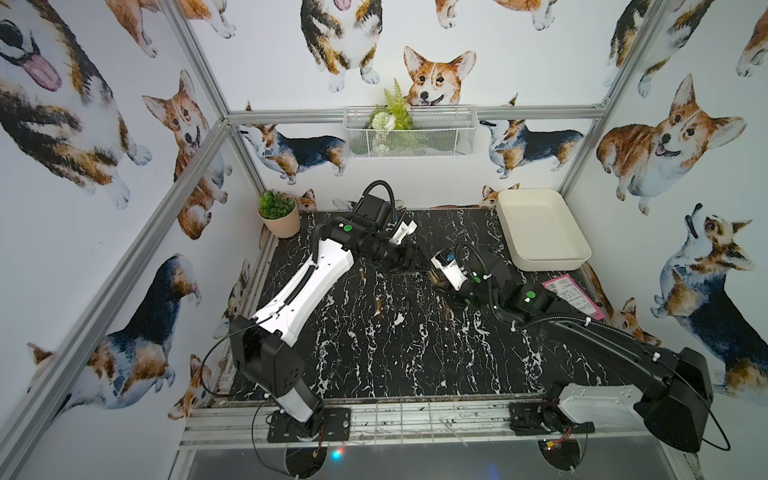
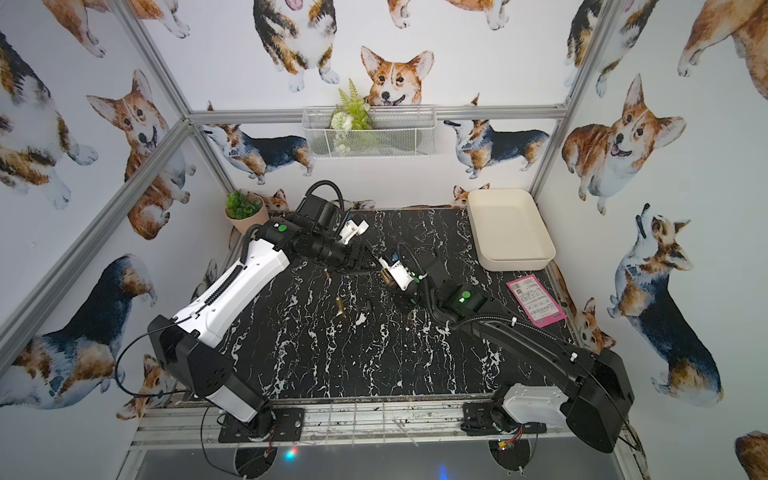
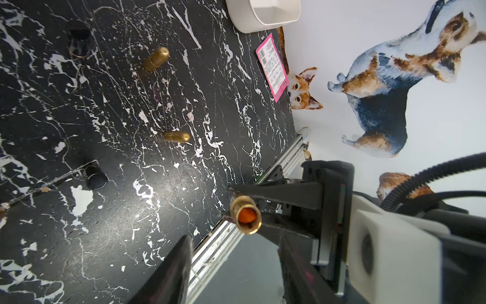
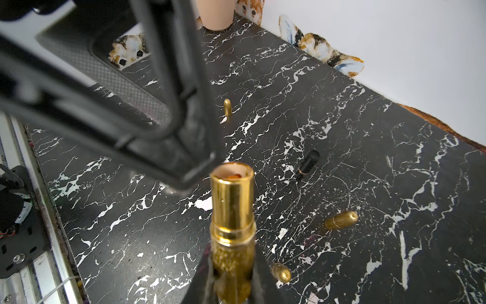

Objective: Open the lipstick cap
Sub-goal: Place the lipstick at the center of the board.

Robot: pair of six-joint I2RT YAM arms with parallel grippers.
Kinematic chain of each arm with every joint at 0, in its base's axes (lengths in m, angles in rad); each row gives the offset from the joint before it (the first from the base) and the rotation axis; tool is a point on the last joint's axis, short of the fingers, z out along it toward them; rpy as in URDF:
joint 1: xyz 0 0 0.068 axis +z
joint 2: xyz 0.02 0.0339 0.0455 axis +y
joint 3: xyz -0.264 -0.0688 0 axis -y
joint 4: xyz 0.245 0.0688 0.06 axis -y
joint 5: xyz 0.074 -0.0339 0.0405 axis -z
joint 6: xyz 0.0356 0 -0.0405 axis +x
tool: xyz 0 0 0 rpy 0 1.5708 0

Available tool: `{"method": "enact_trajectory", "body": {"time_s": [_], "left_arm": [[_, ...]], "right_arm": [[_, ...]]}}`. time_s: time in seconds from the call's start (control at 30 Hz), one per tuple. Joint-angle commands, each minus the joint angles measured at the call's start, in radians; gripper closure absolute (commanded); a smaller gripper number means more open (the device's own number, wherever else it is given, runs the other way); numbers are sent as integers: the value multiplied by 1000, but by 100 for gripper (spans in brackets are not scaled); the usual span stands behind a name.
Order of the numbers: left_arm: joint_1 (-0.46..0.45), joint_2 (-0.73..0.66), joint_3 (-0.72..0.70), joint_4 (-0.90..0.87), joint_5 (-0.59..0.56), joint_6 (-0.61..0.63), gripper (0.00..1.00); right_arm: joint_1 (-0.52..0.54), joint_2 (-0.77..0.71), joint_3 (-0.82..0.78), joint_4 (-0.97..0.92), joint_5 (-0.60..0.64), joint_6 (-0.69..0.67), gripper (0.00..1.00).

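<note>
My right gripper [image 4: 232,260] is shut on the lower, textured part of a gold lipstick [image 4: 232,205] and holds it above the black marble table. The tube's end stands uncapped, with the orange stick [image 3: 246,215] showing inside. Both top views show it mid-table [image 1: 436,277] [image 2: 388,278]. My left gripper [image 3: 234,273] is open and holds nothing; it sits just off the tube's open end [image 1: 409,266]. Several gold bullet-shaped pieces lie on the table [image 4: 341,220] [image 4: 281,272] [image 4: 227,108]. I cannot tell which of them is the cap.
Two small black tubes [image 3: 96,176] [image 3: 79,42] lie on the table among the gold pieces. A white tray [image 1: 540,257] stands at the back right, with a pink card [image 1: 575,297] beside it. A potted plant [image 1: 279,218] stands at the back left.
</note>
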Motion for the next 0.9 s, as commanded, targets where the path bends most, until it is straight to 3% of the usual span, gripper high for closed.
{"method": "enact_trajectory", "body": {"time_s": [0.0, 0.27, 0.67, 0.87], "left_arm": [[-4, 7, 4, 19, 21, -9, 44], [-15, 56, 42, -18, -9, 11, 46], [-24, 77, 58, -51, -23, 33, 66], [-26, 90, 77, -83, -35, 50, 68]], "right_arm": [[2, 8, 13, 29, -11, 3, 100], [2, 11, 18, 23, -18, 1, 100], [2, 20, 17, 24, -20, -3, 100], [2, 30, 21, 20, -22, -4, 100]]}}
